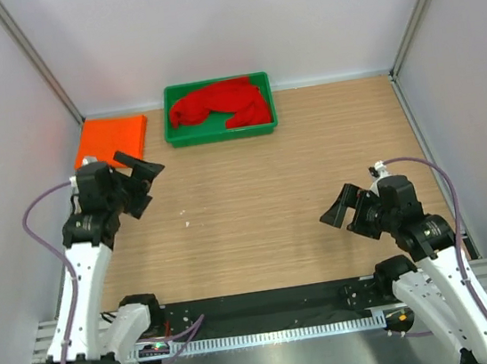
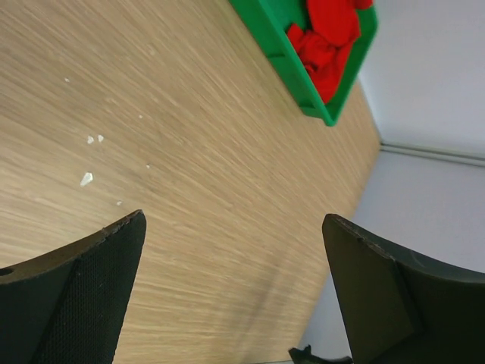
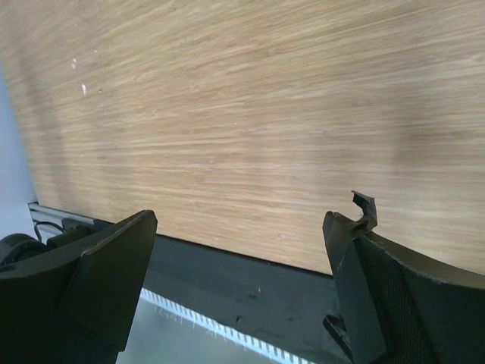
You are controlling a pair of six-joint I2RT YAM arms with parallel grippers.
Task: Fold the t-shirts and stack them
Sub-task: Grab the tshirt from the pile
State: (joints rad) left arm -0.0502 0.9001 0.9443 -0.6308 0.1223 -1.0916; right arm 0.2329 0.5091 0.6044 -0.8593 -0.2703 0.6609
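Nearest, the right tool [image 1: 337, 211] hung wide open and empty over the near part of the wooden surface [image 1: 255, 198], well apart from any cloth. Farther in, the left tool [image 1: 141, 167] was likewise spread wide with nothing in it, just short of the orange t-shirt [image 1: 112, 138]. That shirt lay flat and squared in the far left corner and looked already folded. Beyond, the red t-shirt [image 1: 220, 104] lay bunched inside the green tray [image 1: 219, 135] near the far wall.

The step in hand was probably fetching the red one. It would be best pinched at a raised fold and lifted clear of the rim so the tray did not drag. Then it could be laid on the bare middle, where both tools could spread it.

The left arm covered the orange shirt's near corner, so its layers could not be counted. The red shirt's collar and sleeves could not be told apart in the heap, and the left wrist view cut it off at the top edge.
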